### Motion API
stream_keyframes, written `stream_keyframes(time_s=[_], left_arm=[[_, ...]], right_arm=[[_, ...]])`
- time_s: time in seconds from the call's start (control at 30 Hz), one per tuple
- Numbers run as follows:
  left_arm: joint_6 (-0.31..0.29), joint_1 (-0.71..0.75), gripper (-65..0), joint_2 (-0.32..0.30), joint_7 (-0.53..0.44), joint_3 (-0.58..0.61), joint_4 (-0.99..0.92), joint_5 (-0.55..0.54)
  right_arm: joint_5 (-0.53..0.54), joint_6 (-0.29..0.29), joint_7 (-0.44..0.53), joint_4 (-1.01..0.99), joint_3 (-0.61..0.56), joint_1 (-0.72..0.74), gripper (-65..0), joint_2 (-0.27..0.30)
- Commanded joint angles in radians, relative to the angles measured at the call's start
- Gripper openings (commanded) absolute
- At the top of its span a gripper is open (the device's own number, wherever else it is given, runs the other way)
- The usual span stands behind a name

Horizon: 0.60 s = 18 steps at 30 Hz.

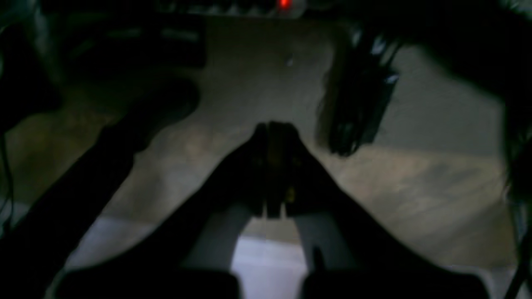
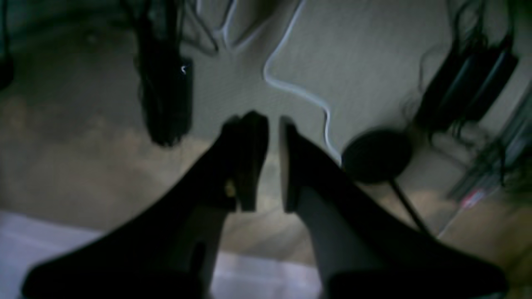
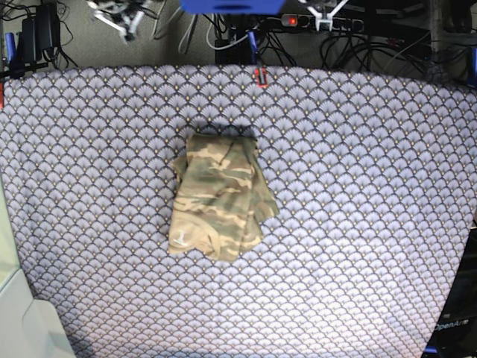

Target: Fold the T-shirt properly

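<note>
The camouflage T-shirt [image 3: 220,198] lies as a compact folded bundle on the purple scallop-patterned table cloth [image 3: 358,186], slightly left of centre in the base view. Parts of both arms appear at the top edge of the base view. In the left wrist view my left gripper [image 1: 274,125] is shut with its fingers pressed together and holds nothing; it hangs over the floor past the table's edge. My right gripper [image 2: 272,119] shows a narrow gap between its fingers with nothing in it, also over the floor. The T-shirt does not appear in either wrist view.
Beyond the table's far edge are cables and a power strip with a red light [image 3: 291,21]. On the floor lie a black adapter [image 2: 166,95], a white cable [image 2: 291,87] and a round black foot [image 2: 376,155]. A small red marker [image 3: 260,77] sits at the far table edge.
</note>
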Motion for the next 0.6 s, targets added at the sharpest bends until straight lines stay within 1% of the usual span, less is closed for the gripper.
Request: stream_keyframes(time_s=[0.0, 0.1, 0.17, 0.2, 0.3, 0.37, 0.43, 0.47, 0.53, 0.57], left_arm=[[0.009, 0.001, -64.4, -0.012, -0.001, -0.004, -0.004, -0.007], [0.009, -0.005, -64.4, -0.015, 0.002, -0.002, -0.004, -0.078], [0.009, -0.012, -64.3, -0.021, 0.004, 0.001, -0.004, -0.128], [0.009, -0.012, -64.2, -0.021, 0.004, 0.007, -0.004, -0.138], [0.009, -0.015, -64.2, -0.026, -0.001, 0.01, -0.004, -0.139], [0.009, -0.02, -64.2, -0.044, -0.002, 0.01, -0.003, -0.133], [0.009, -0.035, -64.2, -0.053, -0.005, 0.01, -0.003, -0.09], [0.009, -0.038, -64.2, -0.055, -0.005, 0.004, -0.003, -0.073], [0.009, -0.048, -64.1, -0.055, -0.005, 0.008, -0.003, -0.046], [0.009, -0.048, -64.1, -0.053, -0.005, 0.008, -0.003, -0.036]], right_arm=[[0.002, -0.048, -0.002, -0.006, -0.001, -0.014, -53.5, 0.005], [0.002, -0.162, 0.056, -0.011, -0.004, -0.018, -53.5, -0.033], [0.002, -0.246, 0.098, -0.013, -0.001, -0.025, -53.5, -0.049], [0.002, -0.271, 0.11, -0.013, -0.003, -0.029, -53.5, -0.061], [0.006, -0.278, 0.121, -0.013, -0.003, -0.037, -53.5, -0.086], [0.007, -0.281, 0.122, -0.013, 0.0, -0.038, -53.5, -0.099], [0.009, -0.284, 0.125, -0.013, 0.003, -0.038, -53.5, -0.107], [0.009, -0.301, 0.125, -0.013, 0.003, -0.04, -53.5, -0.11], [0.009, -0.37, 0.125, -0.013, 0.003, -0.044, -53.5, -0.115], [0.009, -0.395, 0.125, -0.013, 0.002, -0.046, -53.5, -0.119]])
